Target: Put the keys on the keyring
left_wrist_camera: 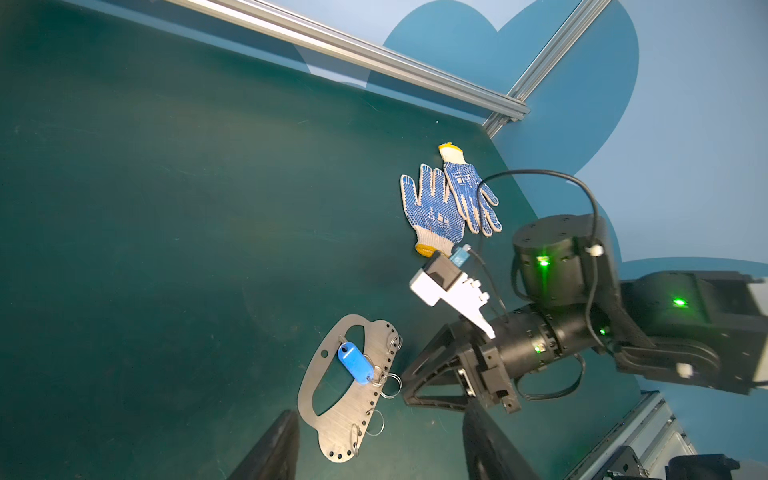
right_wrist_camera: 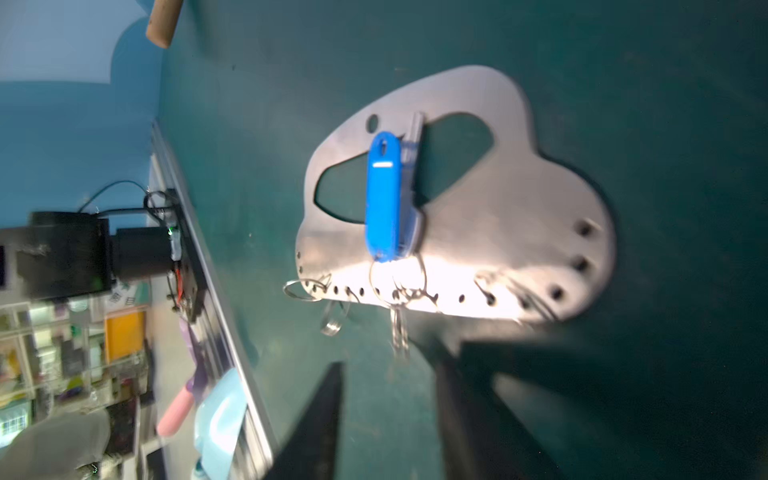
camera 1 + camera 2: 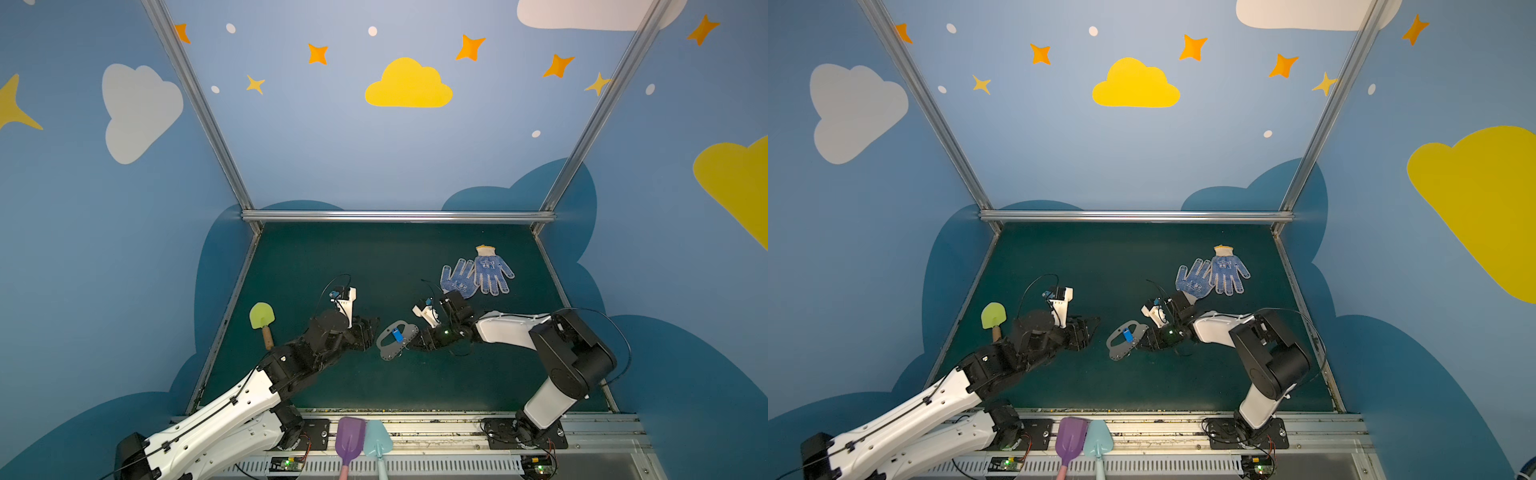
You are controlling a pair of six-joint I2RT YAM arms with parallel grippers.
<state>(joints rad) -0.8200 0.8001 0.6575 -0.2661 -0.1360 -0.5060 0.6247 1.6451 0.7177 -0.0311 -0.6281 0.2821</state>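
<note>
The keyring (image 3: 387, 352) lay flat on the green worktop (image 3: 374, 270), near the middle, between the two arms in both top views. The keys (image 3: 397, 334) rested on top of it: the blue tag lay across the long slot with the silver key just beside it, and their ring end met the hole-dotted edge. In the right wrist view the keys (image 2: 383, 199) ended in a wire ring among the small rings on that edge. The blur there hid whether it passed through a hole.

The left pincer (image 3: 372, 334) hung just left of the keyring, released. Its dark fingers (image 1: 272, 449) stood wide apart in the left wrist view, with nothing between them. The right pincer (image 1: 404, 386) was released too. Its jaws were spread in a V, with the tips just beside the rings on the straight edge. In the right wrist view one ring hung off the edge toward the gap in the right pincer (image 2: 388, 365), but neither finger gripped it.

Two blue-dotted gloves (image 3: 478, 274) lay overlapping behind the right arm, well apart from the keyring. A green spade (image 3: 262, 316) lay near the left edge. A purple scoop (image 3: 350, 440) and a pale blue scoop (image 3: 377, 440) sat side by side on the front rail.
</note>
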